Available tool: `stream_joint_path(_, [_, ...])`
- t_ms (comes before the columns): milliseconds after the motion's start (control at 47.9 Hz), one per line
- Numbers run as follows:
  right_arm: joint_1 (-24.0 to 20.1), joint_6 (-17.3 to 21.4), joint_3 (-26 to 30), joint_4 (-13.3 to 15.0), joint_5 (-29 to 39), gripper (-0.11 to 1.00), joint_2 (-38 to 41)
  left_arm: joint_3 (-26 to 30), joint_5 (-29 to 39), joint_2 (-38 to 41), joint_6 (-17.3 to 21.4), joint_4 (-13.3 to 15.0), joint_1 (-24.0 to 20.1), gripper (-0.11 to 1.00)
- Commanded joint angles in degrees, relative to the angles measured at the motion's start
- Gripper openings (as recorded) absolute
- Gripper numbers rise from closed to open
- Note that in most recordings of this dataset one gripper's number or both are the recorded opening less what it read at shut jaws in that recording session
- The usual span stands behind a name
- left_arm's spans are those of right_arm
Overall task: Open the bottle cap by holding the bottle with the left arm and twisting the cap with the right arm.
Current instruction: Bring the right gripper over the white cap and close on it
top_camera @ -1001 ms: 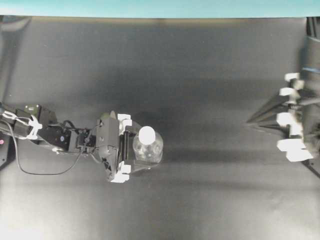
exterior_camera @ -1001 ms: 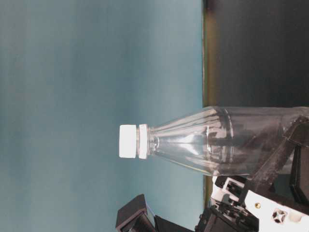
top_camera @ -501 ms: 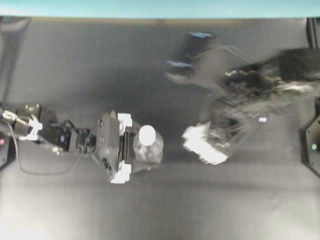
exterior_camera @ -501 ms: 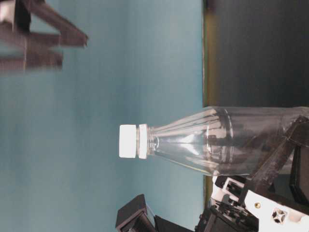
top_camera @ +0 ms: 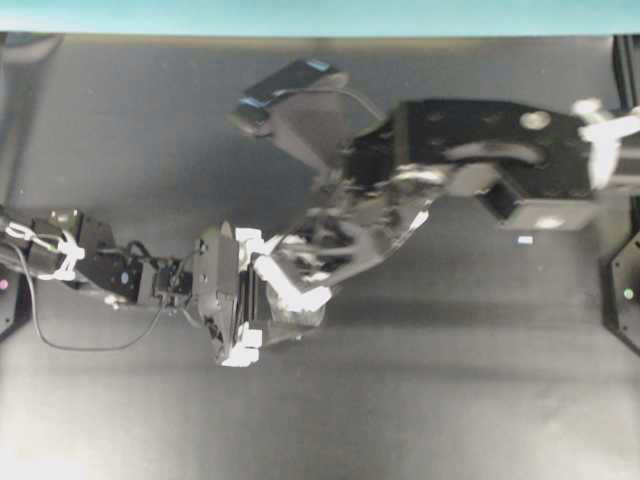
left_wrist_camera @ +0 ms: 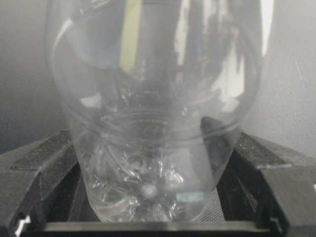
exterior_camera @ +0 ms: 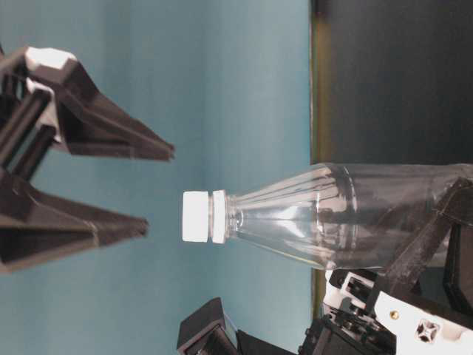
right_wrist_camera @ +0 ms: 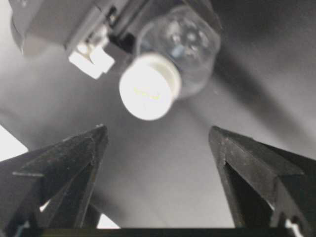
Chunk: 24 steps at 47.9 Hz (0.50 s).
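The clear bottle (exterior_camera: 332, 214) stands upright on the dark table, its base held between the fingers of my left gripper (top_camera: 272, 296). In the left wrist view the bottle (left_wrist_camera: 153, 123) fills the gap between both black fingers (left_wrist_camera: 44, 165). The white bottle cap (exterior_camera: 196, 216) is on the neck. My right gripper (exterior_camera: 150, 188) is open, hanging just above the cap without touching it. In the right wrist view the cap (right_wrist_camera: 148, 86) lies ahead of the open right gripper (right_wrist_camera: 158, 132), slightly off its centre line. In the overhead view the right gripper (top_camera: 290, 285) hides the cap; a little of the bottle (top_camera: 300, 318) shows.
The right arm's wide boxy link (top_camera: 490, 150) stretches from the right edge across the middle of the table. The left arm (top_camera: 100, 270) with its loose cable lies along the left side. A teal wall (top_camera: 320, 15) runs behind the table.
The right arm has swung in from the right edge and brought its open gripper over the bottle cap. The left gripper and the bottle have not moved.
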<state>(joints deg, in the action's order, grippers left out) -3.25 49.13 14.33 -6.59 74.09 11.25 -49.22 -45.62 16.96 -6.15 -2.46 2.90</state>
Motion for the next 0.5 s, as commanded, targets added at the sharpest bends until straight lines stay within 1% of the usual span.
stream_joint_path(0, [-0.3,0.7,1.3,0.1,-0.7,0.79,0.9,0.2,-0.1,-0.4,-0.1,-0.2,0.2,0.81])
stream_joint_path(355, [-0.1,0.4,1.8,0.2,-1.0,0.78,3.5,0.1,-0.1,-0.4,-0.1,-0.2,0.2,0.81])
stream_joint_path(417, [-0.1,0.4,1.7,0.4,-1.0,0.76,3.7,0.1,-0.1,-0.4,-0.1,-0.2,0.3,0.81])
stream_joint_path(480, [-0.1,0.4,1.7,0.6,-1.1,0.71,3.9,0.2,-0.1,-0.4,0.0,-0.2,0.3,0.81])
